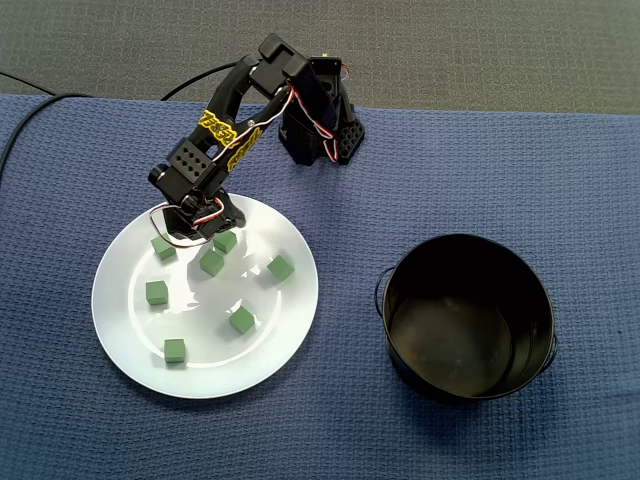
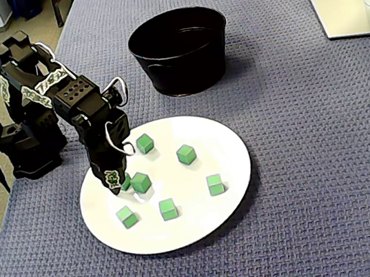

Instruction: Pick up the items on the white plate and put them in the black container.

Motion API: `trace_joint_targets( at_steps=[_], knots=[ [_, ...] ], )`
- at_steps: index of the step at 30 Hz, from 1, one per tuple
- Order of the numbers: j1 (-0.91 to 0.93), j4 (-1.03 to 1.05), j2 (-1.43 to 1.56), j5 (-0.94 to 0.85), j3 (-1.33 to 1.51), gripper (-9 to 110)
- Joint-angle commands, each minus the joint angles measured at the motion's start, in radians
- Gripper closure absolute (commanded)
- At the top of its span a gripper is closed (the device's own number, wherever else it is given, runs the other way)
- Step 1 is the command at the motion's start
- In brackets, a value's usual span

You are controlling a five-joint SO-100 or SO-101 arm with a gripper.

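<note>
The gripper (image 1: pixel 195 228) (image 2: pixel 112 180) points down onto the white plate (image 1: pixel 125 322) (image 2: pixel 225 148), just inside the plate's edge on the side towards the arm's base. The fingers are dark and close together in both fixed views. I cannot tell how far apart they stand, or whether they have hold of anything.

Seven green cubes (image 1: pixel 241 319) (image 2: pixel 186 154) lie scattered across the plate. The nearest cube (image 1: pixel 225 240) (image 2: pixel 127 183) sits just beside the fingertips (half hidden behind them in one fixed view). Whether it touches them is unclear. The other cubes spread from there towards the plate's middle and its far edge, all flat on the white surface.

The black container (image 1: pixel 410 300) (image 2: pixel 182 69) stands upright off the plate, to the plate's right in the view from above, with a strip of blue cloth (image 1: pixel 500 150) (image 2: pixel 300 163) between them. Its inside shows only a bare dark bottom. Plate and container both rest on the cloth.
</note>
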Motion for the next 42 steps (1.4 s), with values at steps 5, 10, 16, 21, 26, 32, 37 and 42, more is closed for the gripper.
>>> trace_joint_targets(
  at_steps=[5,10,16,21,26,32,37,42],
  knots=[
    [-0.025,-0.028,0.115,-0.15,-0.014,79],
    [-0.037,-0.028,0.181,-0.169,-0.018,79],
    [-0.067,-0.109,0.173,-0.158,0.037,79],
    [-0.078,-0.166,0.156,-0.164,0.055,78],
    [-0.084,-0.172,0.129,-0.158,0.063,78],
    [-0.074,-0.172,0.104,-0.156,0.074,80],
    [-0.072,-0.176,0.101,-0.149,0.097,86],
    [-0.08,-0.176,0.11,-0.135,0.098,94]
  ],
)
